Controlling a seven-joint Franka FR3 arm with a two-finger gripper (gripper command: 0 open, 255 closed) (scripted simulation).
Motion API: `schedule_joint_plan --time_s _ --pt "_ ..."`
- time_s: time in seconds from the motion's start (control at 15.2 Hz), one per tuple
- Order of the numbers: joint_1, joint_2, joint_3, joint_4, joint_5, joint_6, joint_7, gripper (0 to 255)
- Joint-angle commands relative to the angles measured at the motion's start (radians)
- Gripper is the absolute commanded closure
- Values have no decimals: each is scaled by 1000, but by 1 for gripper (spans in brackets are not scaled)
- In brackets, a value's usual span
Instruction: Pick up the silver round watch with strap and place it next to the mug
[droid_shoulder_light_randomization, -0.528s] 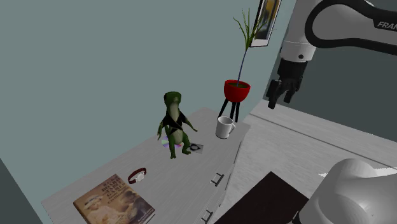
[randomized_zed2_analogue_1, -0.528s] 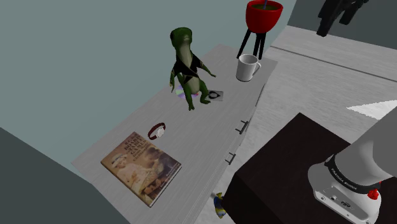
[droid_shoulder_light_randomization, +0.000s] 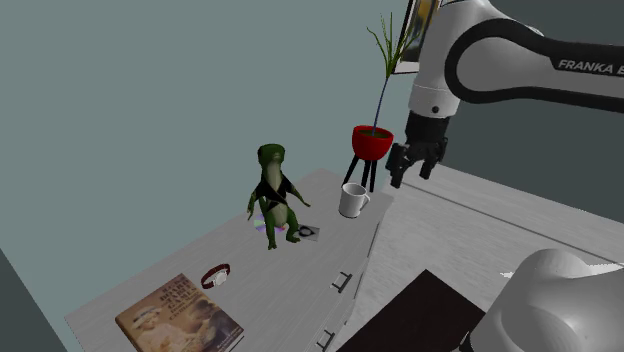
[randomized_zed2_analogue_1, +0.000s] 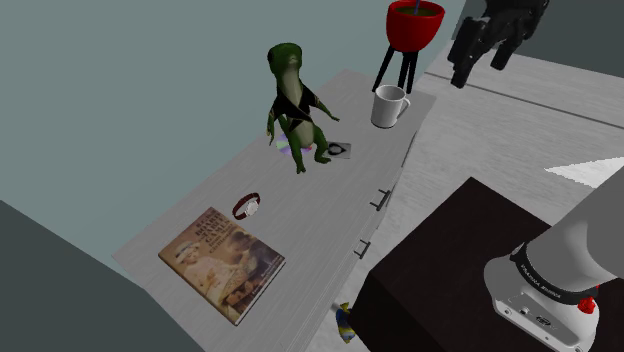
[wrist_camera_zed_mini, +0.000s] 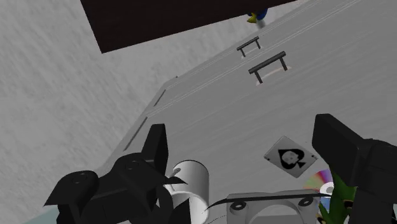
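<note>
Where the tabletop (droid_shoulder_light_randomization: 230, 245) comes nearest the shoulder camera, a picture book (droid_shoulder_light_randomization: 180, 318) lies flat. Just past the book's far corner rests the watch (droid_shoulder_light_randomization: 215, 276), a pale round face on a dark reddish strap, apart from the book and well apart from the mug (droid_shoulder_light_randomization: 353, 200). Farther along, a green dinosaur figure (droid_shoulder_light_randomization: 272, 195) in a dark vest stands upright on a shiny disc (wrist_camera_zed_mini: 316, 183), with an ace-of-spades card (droid_shoulder_light_randomization: 306, 233) lying just beside its feet. The white mug stands near the tabletop's far end, handle toward the shoulder view's right. Behind it a red pot (droid_shoulder_light_randomization: 372, 141) on dark legs holds a thin green plant. The end effector (droid_shoulder_light_randomization: 411, 175) hangs in the air to the shoulder view's right of the pot, higher than the mug, its black fingers (wrist_camera_zed_mini: 156, 143) standing apart.
</note>
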Motion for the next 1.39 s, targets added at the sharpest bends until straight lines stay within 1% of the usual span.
schedule_joint_plan --time_s 0.0,0.4,0.73,1.06,1.32 --pt "5 26 41 -11 30 40 60 0" --pt "14 145 165 -18 99 174 232 0" --pt "10 283 267 16 125 287 377 0" --pt "-7 452 368 86 106 391 532 0" --pt "-20 609 440 168 48 459 672 0"
